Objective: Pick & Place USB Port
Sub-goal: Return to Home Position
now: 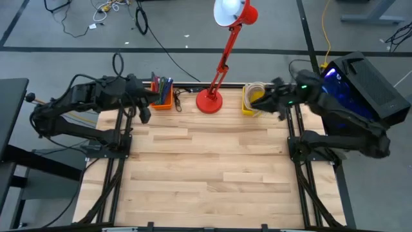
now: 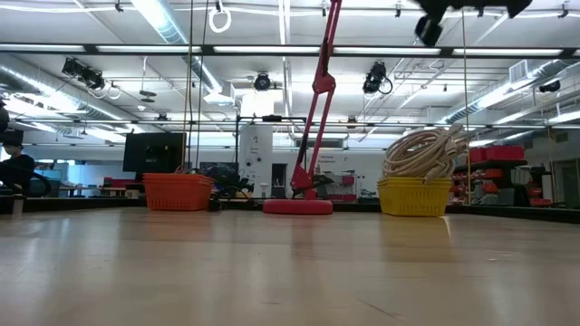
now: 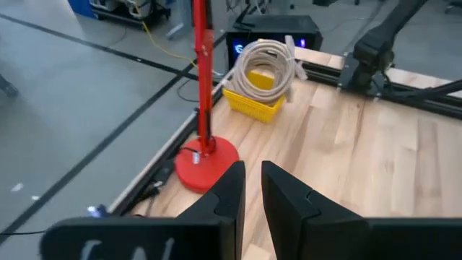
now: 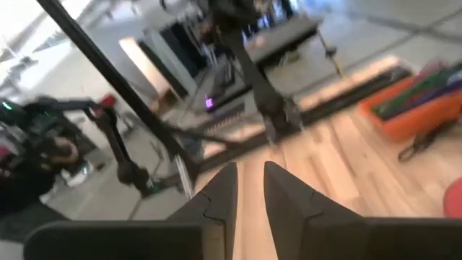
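High view: cream cable (image 1: 256, 89) coils fill yellow bin (image 1: 247, 108); both end effectors (image 3: 253, 167) (image 4: 250, 167) pinched shut.

one orange bin (image 2: 178, 192), one yellow bin (image 2: 414, 197), one lamp (image 2: 297, 206), one cable (image 2: 424, 152).

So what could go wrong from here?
The white cable coil is heaped above the rim of the yellow bin; loops could spill.
The right gripper hangs high above the table; lowering it by that bin might snag a loop.
The red lamp stands ahead of the left gripper; a wide swing could clip it.
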{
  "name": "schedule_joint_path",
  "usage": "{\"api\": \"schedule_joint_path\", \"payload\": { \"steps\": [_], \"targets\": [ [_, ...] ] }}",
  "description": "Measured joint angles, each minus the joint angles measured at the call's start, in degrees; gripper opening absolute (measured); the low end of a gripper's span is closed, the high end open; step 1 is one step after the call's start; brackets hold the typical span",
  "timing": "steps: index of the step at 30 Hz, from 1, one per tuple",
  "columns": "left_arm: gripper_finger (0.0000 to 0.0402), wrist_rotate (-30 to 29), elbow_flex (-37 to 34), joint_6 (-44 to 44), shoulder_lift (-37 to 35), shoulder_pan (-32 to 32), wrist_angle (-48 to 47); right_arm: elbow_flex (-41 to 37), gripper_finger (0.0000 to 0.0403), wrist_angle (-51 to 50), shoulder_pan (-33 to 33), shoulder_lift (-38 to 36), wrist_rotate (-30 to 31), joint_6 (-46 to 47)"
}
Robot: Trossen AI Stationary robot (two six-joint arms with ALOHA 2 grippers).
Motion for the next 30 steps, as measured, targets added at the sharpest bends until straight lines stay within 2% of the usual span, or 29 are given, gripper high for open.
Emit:
{"api": "schedule_joint_path", "payload": {
  "steps": [7,13,20,26,30],
  "targets": [
    [0.0050,5.6,-11.1,-1.5,-2.5,0.0,10.1,-4.2,0.0071,4.8,11.9,6.6,11.8,-6.4],
    [0.0050,12.4,-27.8,-4.3,-5.9,0.0,31.7,-9.2,0.0071,15.6,20.7,10.0,20.3,-8.4],
    [0.0050,16.3,-45.5,-11.5,-7.3,0.0,56.2,-22.5,0.0071,35.6,27.0,12.8,30.4,2.3],
    [0.0050,16.0,-54.2,-12.6,-7.3,0.0,62.5,-34.5,0.0071,49.4,30.5,14.3,41.3,9.0],
    [0.0050,16.2,-61.6,-16.7,-7.3,0.0,72.1,-40.4,0.0071,58.1,32.6,15.7,46.6,14.2]
  ]
}}
